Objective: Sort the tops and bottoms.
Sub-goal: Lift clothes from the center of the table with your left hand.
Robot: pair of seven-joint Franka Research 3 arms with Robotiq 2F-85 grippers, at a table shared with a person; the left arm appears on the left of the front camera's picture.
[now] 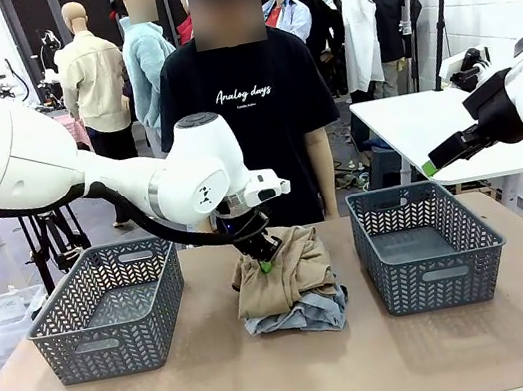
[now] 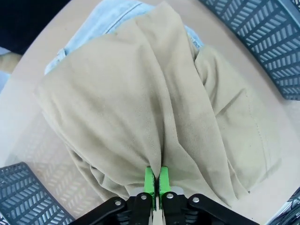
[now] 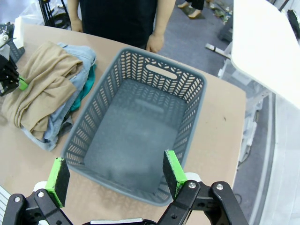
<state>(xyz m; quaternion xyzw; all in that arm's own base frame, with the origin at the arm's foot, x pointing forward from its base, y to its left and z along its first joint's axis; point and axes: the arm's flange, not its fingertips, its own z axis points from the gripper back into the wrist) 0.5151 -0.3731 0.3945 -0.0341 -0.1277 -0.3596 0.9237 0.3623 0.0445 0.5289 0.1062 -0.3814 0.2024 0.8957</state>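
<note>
Front view: the pile lies on the table [image 1: 275, 386] between the left basket [image 1: 96, 351] and the right basket [image 1: 439, 281]. The khaki top [image 1: 290, 269] is uppermost and the denim bottoms [image 1: 315, 314] show under its near edge. The left gripper [image 1: 265, 254] is down on the far side of the khaki, its jaws pinched on the cloth. That cloth looks soft and light, so it should drape and drag and may pull a lower layer along with it. A raised fold near an edge seems the sound place to hold.

Left wrist view: the green pads [image 2: 149, 180] stand almost together, with a khaki ridge running into them. How much cloth sits between them is hard to tell.

Right wrist view: the right gripper [image 3: 115, 171] hangs wide open and empty above the right basket. A teal tee [image 3: 86, 84] peeks out beside the denim. A grey tee I cannot make out — probably buried.
</note>
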